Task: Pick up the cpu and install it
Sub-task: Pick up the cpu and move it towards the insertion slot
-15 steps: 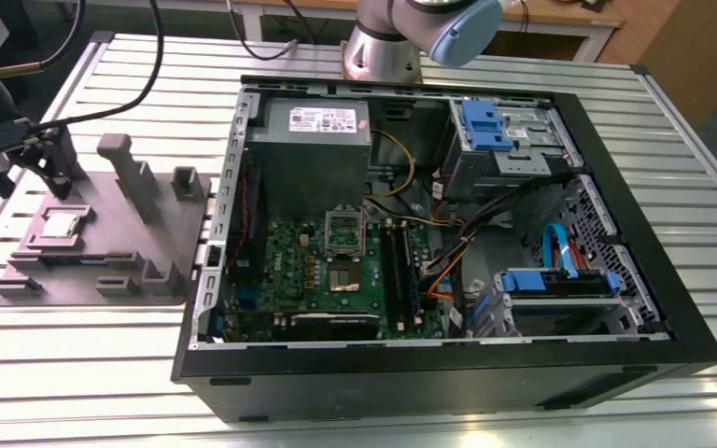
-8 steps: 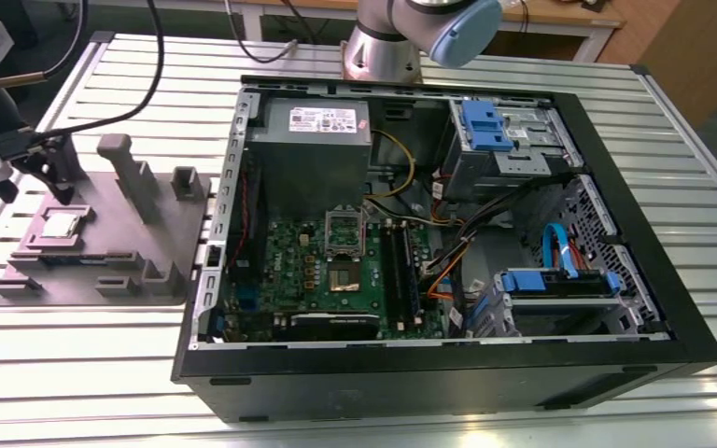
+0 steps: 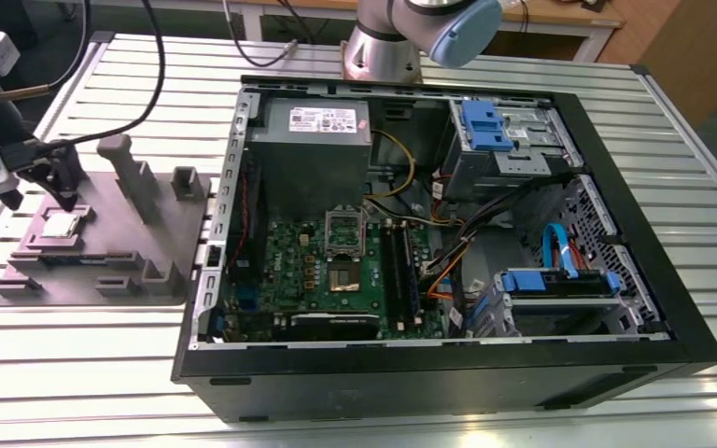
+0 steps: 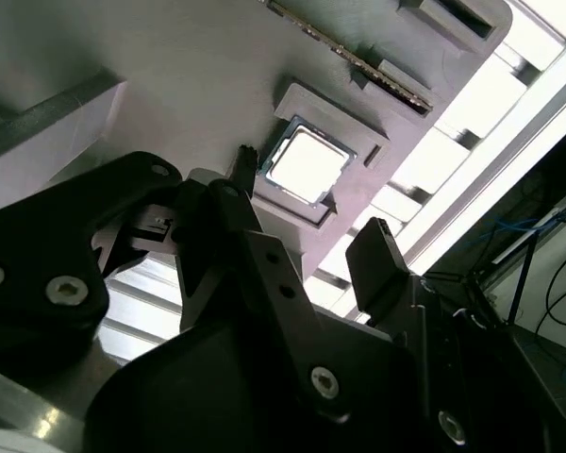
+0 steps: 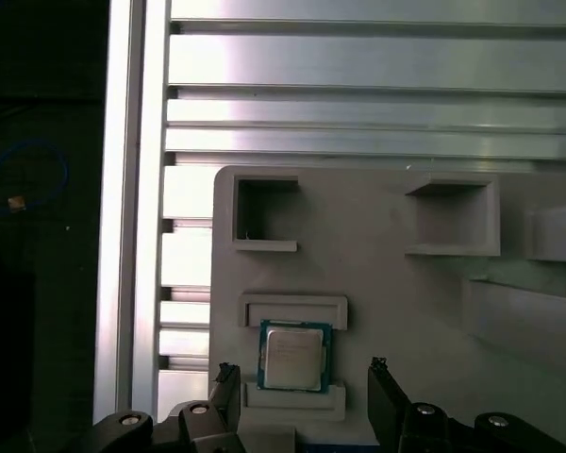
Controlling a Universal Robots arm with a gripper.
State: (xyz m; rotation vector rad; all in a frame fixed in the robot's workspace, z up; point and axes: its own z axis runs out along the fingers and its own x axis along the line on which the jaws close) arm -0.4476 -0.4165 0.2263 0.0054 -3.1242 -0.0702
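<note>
The cpu [image 3: 63,227] is a small square chip with a pale metal top. It lies flat in a shallow recess of the grey fixture plate [image 3: 122,252], at the exterior view's left. My gripper [image 3: 57,184] hangs directly over it, open, with nothing held. In both wrist views the chip [image 4: 305,165] [image 5: 292,357] sits between the two black fingertips [image 4: 246,159] [image 5: 382,376], one on each side and apart from its edges. The green motherboard [image 3: 333,271] with its metal socket frame [image 3: 344,245] lies inside the open computer case [image 3: 458,373].
Upright grey posts [image 3: 128,168] stand on the fixture plate just beside the gripper. The case holds a grey power supply [image 3: 315,140], blue drive brackets [image 3: 489,126] and loose cables [image 3: 458,261]. The arm's base [image 3: 384,47] stands behind the case on a slatted metal table [image 3: 72,373].
</note>
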